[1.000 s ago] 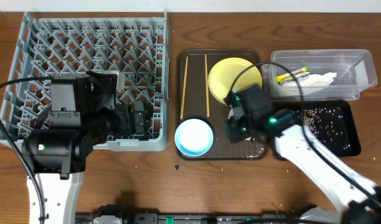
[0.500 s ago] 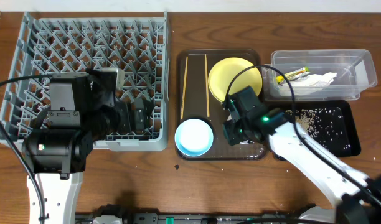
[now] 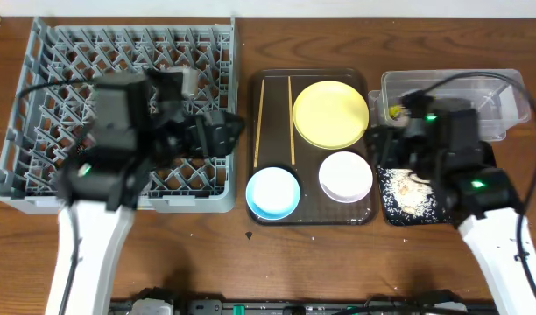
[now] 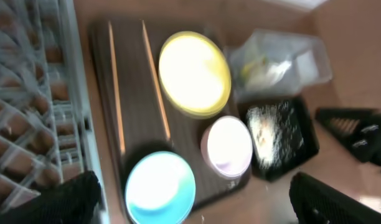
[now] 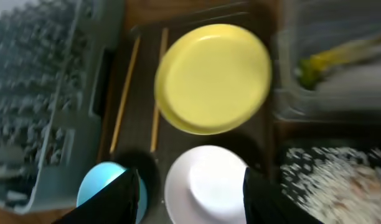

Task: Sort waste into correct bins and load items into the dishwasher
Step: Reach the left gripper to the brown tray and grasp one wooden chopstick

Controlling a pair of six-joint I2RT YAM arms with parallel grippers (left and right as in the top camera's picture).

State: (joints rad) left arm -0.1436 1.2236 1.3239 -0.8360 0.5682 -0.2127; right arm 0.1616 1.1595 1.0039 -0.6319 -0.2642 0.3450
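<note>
The grey dish rack (image 3: 40, 105) fills the left of the table. My left gripper (image 3: 224, 131) hangs open over its right edge, empty; in the left wrist view its fingers (image 4: 66, 199) are wide apart above the light blue bowl (image 4: 159, 186). On the brown tray (image 3: 272, 122) lie two chopsticks (image 3: 259, 118), the yellow plate (image 3: 330, 114), the blue bowl (image 3: 273, 192) and the white bowl (image 3: 345, 175). My right gripper (image 3: 382, 149) is open between the white bowl and the black tray (image 3: 399, 214), holding nothing. Rice scraps (image 3: 412, 188) lie in the black tray. The yellow-green wrapper (image 5: 321, 62) lies in the clear tub (image 3: 504, 87).
The clear tub stands behind the black tray at the right, and my right arm covers part of both. The brown tray sits close against the rack's right side. Bare wooden table (image 3: 250, 262) runs along the front.
My right arm has left the brown tray for the black tray and its jaws have opened. The white bowl now shows on the brown tray. My left arm swung back and right.
</note>
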